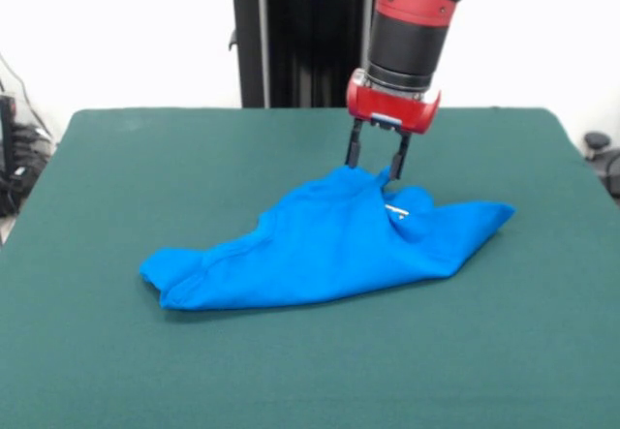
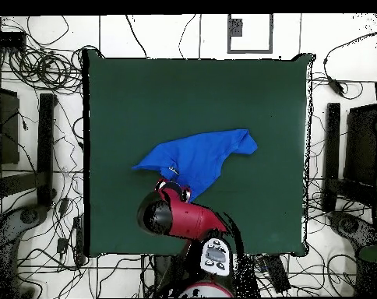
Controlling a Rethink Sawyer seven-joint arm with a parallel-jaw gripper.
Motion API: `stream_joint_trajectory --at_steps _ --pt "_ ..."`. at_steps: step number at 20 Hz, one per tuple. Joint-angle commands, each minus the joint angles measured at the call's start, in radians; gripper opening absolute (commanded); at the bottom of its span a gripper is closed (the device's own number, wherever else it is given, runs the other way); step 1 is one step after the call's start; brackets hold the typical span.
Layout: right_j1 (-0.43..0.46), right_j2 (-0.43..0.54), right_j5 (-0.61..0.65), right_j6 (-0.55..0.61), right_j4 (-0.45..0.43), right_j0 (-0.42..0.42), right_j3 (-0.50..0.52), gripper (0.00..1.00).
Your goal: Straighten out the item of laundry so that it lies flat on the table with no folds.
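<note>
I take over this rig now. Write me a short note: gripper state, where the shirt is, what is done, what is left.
Gripper: open, fingers straddling the raised far edge of the shirt, not visibly clamped.
Shirt: bunched in a crumpled wedge near the middle of the table, plain blue side showing, folds throughout.
Done: nothing flat yet.
Left: grasp an edge, pull and spread until the shirt lies flat with no folds.

I see only one obstacle on the counter: the crumpled blue shirt, lying near the middle. My end effector stands at its raised far edge. All around the shirt the green surface is bare, with free passage on every side.
</note>
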Motion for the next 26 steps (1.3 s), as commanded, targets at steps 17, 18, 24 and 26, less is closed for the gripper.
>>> stream_joint_trajectory --at_steps 17,18,24,26 --pt "0.121 0.101 -0.027 0.211 0.065 0.022 -0.046 1.0" --pt "0.125 0.101 -0.036 0.215 0.065 0.024 -0.045 1.0" --pt "0.141 0.101 -0.072 0.233 0.075 0.037 -0.037 1.0" --pt "0.143 0.101 -0.072 0.235 0.079 0.04 -0.039 1.0"
